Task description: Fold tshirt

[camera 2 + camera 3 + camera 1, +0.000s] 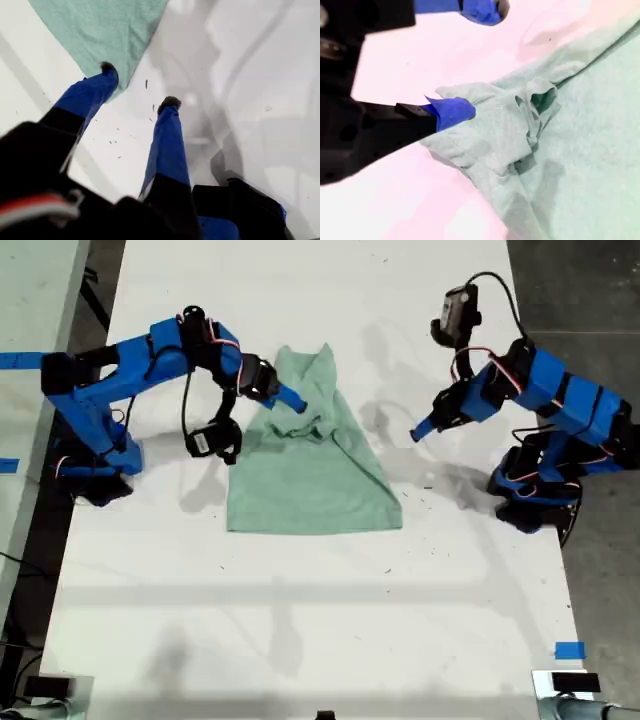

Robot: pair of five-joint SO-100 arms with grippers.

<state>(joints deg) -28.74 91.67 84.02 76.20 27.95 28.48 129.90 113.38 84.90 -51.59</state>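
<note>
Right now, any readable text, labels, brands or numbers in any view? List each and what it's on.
None readable in any view.
tshirt: plain, no print; no legible tag in the second wrist view.
Arms, my first gripper and my second gripper: no markings that can be read.
Blue tape on the table: blank.
Dark devices at the exterior view's bottom edge: too small to tell if they carry text.

Lying centre frame on table [300, 620]: tshirt [310, 475]. Hovering just beside its exterior view's right edge: first gripper [415, 433]. Resting over its bunched upper part: second gripper [298, 400].
</note>
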